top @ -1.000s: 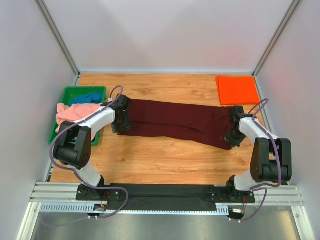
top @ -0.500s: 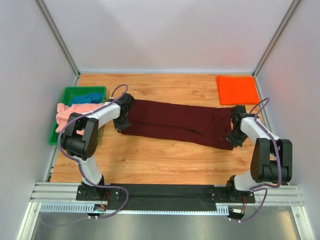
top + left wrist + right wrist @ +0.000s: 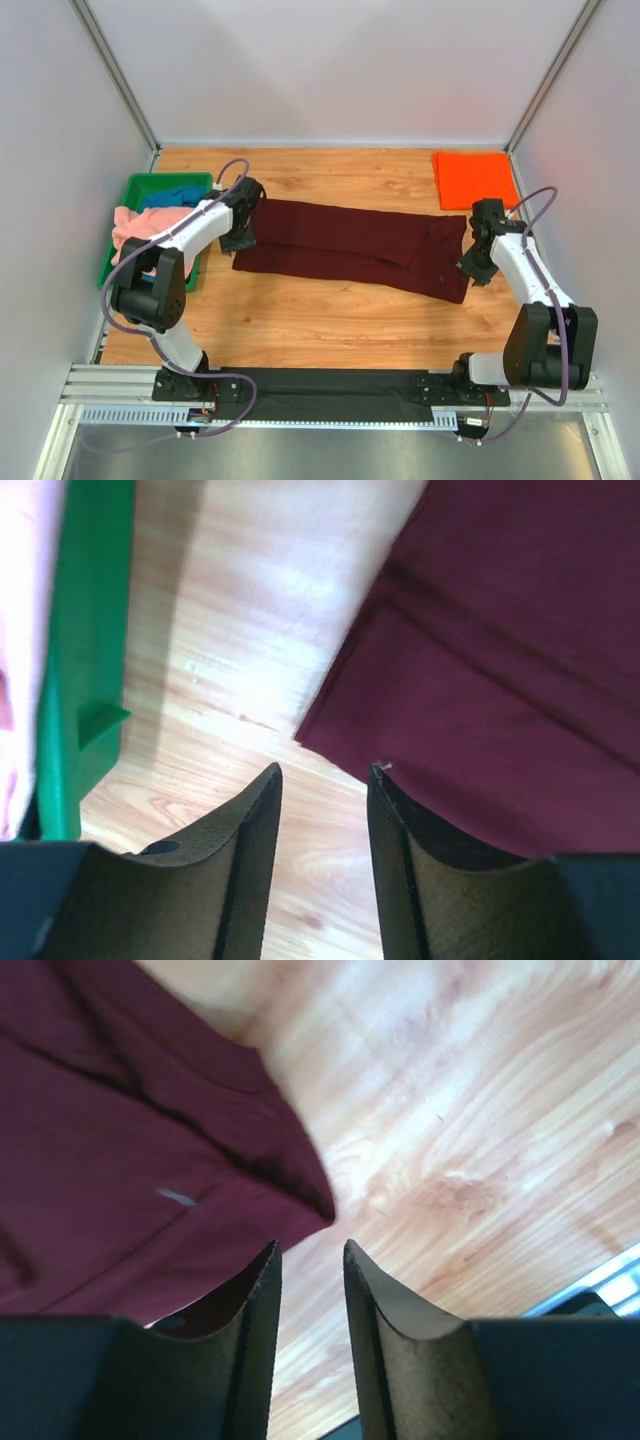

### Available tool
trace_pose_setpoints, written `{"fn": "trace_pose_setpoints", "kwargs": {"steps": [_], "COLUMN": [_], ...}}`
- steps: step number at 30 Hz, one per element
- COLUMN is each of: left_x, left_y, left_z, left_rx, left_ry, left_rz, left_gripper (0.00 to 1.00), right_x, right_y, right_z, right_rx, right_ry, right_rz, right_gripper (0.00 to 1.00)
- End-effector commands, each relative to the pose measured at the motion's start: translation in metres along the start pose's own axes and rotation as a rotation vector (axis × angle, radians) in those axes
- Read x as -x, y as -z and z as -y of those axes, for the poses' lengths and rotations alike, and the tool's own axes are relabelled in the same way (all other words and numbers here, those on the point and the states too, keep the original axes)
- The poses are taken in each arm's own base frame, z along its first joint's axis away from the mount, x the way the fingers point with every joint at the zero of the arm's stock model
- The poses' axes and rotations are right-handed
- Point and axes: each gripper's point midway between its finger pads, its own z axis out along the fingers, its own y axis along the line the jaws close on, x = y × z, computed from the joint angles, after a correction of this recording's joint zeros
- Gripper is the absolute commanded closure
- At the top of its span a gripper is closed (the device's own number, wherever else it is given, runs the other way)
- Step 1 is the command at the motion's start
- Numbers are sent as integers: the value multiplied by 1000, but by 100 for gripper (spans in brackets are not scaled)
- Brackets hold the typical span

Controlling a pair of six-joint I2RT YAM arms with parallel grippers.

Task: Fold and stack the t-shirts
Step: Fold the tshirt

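The dark maroon t-shirt [image 3: 350, 248] lies folded into a long band across the table's middle. My left gripper [image 3: 240, 236] is open and empty, just off the band's left end; the left wrist view shows the shirt's corner [image 3: 500, 660] beside my fingers [image 3: 255, 820]. My right gripper [image 3: 474, 270] is open and empty at the band's right end; the right wrist view shows the shirt's corner [image 3: 140, 1160] just ahead of it. The folded orange t-shirt [image 3: 475, 179] lies at the back right. The salmon-pink t-shirt [image 3: 145, 226] and the blue t-shirt [image 3: 175, 194] sit in the tray.
A green plastic tray [image 3: 130, 190] stands at the left edge; its wall [image 3: 85, 650] is close to my left gripper. White enclosure walls with metal posts surround the wooden table [image 3: 320, 315]. The arm bases sit on a rail at the near edge.
Both grippers have let go of the maroon shirt's ends and lifted away slightly. The shirt now lies flatter as a band. The right arm mainly moved upward.
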Motion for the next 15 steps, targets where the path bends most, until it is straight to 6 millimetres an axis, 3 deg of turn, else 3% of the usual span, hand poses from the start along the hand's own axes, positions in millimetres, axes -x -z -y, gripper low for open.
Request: {"fn": "trace_pose_setpoints", "kwargs": {"steps": [1, 2, 3, 4, 5, 7, 15], "left_x": [40, 40, 43, 43, 44, 45, 63], "left_y": [42, 45, 46, 46, 46, 46, 71], "left_z": [17, 28, 33, 36, 40, 43, 51], "left_rx": [-141, -204, -227, -237, -255, -264, -390], "left_ry": [10, -9, -9, -13, -22, -29, -50], "left_rz": [137, 128, 134, 127, 118, 108, 135], "left_gripper": [52, 52, 52, 52, 51, 51, 49], "right_x": [26, 26, 16, 18, 11, 0, -17], "right_y": [39, 45, 54, 60, 66, 68, 38], "right_z": [-33, -45, -67, -87, -102, -125, -155], "right_rx": [161, 212, 293, 374, 439, 504, 483], "right_ry": [-54, -44, 4, 11, 33, 43, 11], "right_rz": [104, 117, 108, 138, 130, 132, 75], "right_gripper": [65, 63, 58, 55, 48, 46, 40]}}
